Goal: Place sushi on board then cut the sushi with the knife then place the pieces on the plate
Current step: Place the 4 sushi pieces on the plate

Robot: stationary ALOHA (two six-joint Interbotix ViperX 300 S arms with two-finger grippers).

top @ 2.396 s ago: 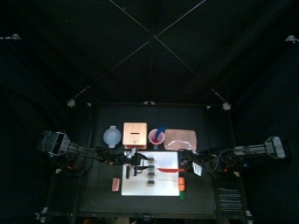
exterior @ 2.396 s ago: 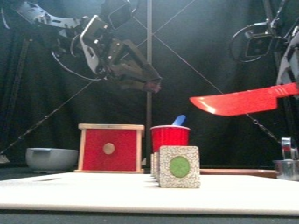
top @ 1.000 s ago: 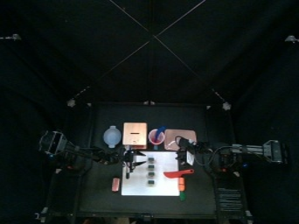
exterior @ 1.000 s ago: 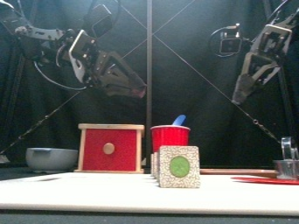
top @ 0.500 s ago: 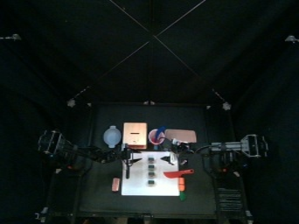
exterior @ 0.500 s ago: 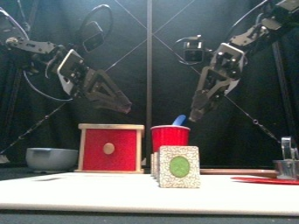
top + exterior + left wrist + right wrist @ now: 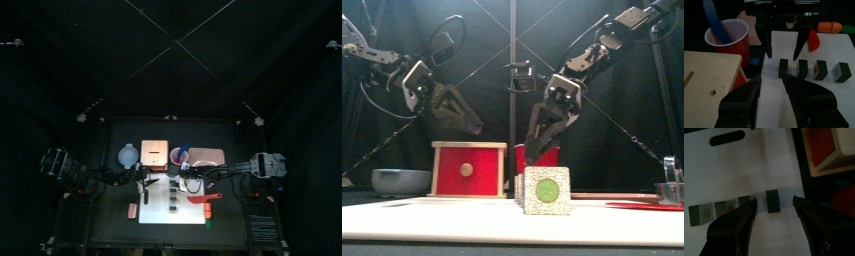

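Blocking other pieces [image 7: 803, 69] behind it, nearest sushi piece [image 7: 547, 191], right tool [image 7: 774, 203] wide above, left tool [image 7: 773, 82] wide.

We see sushi [image 7: 803, 68] cut into four dark green blocks, upright, in front-to-back row at board [image 7: 158, 215] middle, small gaps between. Front block's face pale, speckled, round green centre. Board white, flat, at table front. Red knife [image 7: 203, 200] flat on board's right part, beside row, not touching. Plate [image 7: 205, 157] pink, flat, behind board, apart from sushi.
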